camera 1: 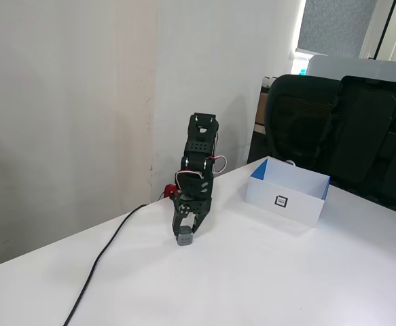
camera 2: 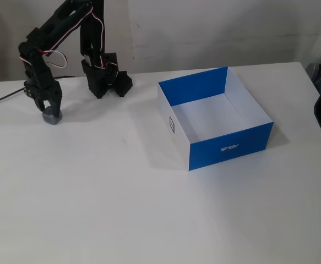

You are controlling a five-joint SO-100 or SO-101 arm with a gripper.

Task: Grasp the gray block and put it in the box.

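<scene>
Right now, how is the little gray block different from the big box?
The gray block is tiny, while the box is far bigger. The block is solid gray; the box is blue and white, open on top and empty. The claw sits right down over the block, but nothing touches the box, which stands apart, to the right in both fixed views. Both rest on the same white table.
</scene>
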